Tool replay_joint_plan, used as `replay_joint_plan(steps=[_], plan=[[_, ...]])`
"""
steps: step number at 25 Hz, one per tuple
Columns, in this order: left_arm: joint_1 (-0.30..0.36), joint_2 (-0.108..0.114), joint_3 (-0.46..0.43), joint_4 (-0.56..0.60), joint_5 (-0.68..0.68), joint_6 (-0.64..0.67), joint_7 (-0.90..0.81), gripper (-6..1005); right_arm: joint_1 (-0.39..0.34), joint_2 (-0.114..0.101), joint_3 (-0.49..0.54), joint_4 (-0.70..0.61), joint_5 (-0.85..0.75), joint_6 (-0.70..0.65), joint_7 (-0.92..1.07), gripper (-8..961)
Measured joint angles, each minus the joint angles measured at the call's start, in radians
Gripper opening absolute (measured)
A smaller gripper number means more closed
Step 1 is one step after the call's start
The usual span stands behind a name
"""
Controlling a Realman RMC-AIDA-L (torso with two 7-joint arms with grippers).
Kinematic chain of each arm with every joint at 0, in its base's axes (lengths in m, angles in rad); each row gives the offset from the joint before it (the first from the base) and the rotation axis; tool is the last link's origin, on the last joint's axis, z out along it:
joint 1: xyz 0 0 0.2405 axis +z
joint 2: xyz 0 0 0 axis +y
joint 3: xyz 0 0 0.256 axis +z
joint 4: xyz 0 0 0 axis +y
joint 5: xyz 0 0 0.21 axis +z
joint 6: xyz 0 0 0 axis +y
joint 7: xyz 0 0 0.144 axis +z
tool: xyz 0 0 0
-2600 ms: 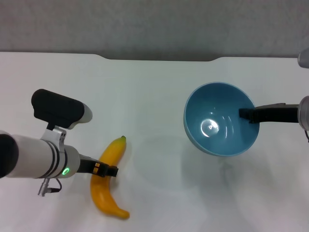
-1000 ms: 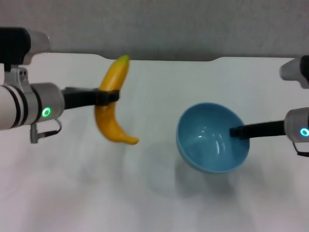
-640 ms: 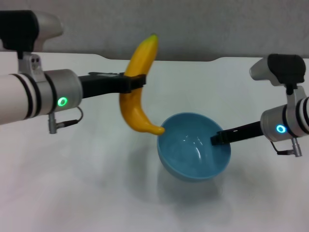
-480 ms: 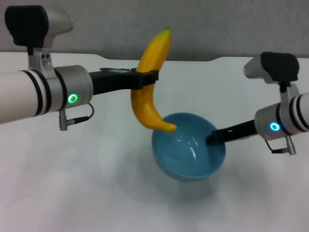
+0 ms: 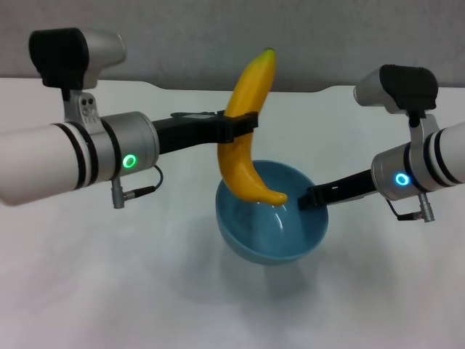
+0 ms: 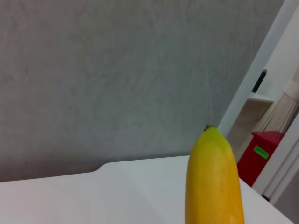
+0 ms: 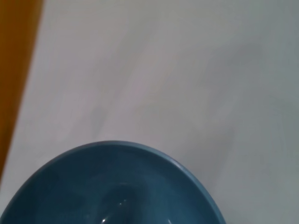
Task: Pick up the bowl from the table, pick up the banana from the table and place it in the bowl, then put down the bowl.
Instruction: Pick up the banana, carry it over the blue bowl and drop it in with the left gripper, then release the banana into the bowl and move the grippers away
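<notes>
My left gripper (image 5: pixel 238 126) is shut on the yellow banana (image 5: pixel 251 127), which hangs nearly upright with its green stem tip up. Its lower end dips over the rim of the light-blue bowl (image 5: pixel 276 233). My right gripper (image 5: pixel 309 198) is shut on the bowl's right rim and holds it above the white table (image 5: pixel 109 291). The left wrist view shows the banana's (image 6: pixel 214 177) upper end against the grey wall. In the right wrist view the bowl (image 7: pixel 112 186) fills the lower part, with the banana (image 7: pixel 14 70) along one edge.
The table's white notched far edge (image 5: pixel 312 91) runs behind both arms. A red bin (image 6: pixel 259 154) and a pale shelf stand off the table in the left wrist view.
My left arm lifted the banana off the table and carried it right, over the bowl. My right arm brought the held bowl left, under the banana's lower end.
</notes>
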Motion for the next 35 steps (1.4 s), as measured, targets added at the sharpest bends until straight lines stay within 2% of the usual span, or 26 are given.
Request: replay_joint_plan(steps=[5,14,26,31,35], plan=[[-0.012,0.0,0.012,0.076,-0.117,0.011,0.097,566,0.004,0.001,-0.003,-0.001,0.016,-0.005,0.0,33],[-0.019,-0.001,0.021,0.221,-0.424,0.023,0.361,580,0.014,-0.002,0.005,-0.012,0.017,-0.013,0.0,33],[-0.021,0.0,0.047,0.244,-0.473,0.025,0.431,598,0.014,-0.002,0.008,-0.016,0.017,-0.015,0.0,34],[-0.022,0.0,0.045,0.245,-0.474,0.025,0.432,859,0.012,-0.004,0.008,-0.014,0.01,-0.013,-0.001,34],[-0.022,0.008,0.008,0.245,-0.45,0.026,0.432,871,0.012,-0.007,0.007,-0.003,0.003,-0.014,0.0,34]])
